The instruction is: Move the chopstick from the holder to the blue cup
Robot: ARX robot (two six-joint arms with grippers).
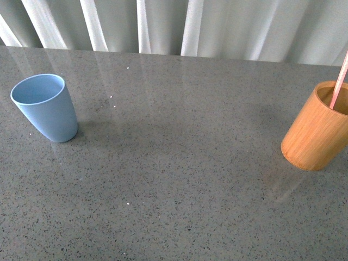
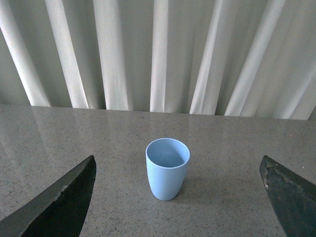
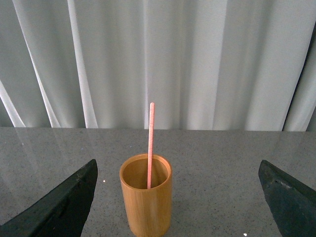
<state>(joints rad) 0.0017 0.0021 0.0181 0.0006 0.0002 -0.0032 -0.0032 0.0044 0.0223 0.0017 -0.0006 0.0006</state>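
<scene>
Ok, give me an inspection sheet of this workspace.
Surface: grey speckled countertop, a few tiny white specks.
Job's things: blue cup upright, empty, on the left; holder upright on the right, chopstick standing in it.
Clutter: nothing seen.
Hands: left hand open, empty, facing the blue cup; right hand open, empty, facing the holder.
Cables: nothing seen.
Surroundings: white pleated curtain behind the countertop.
</scene>
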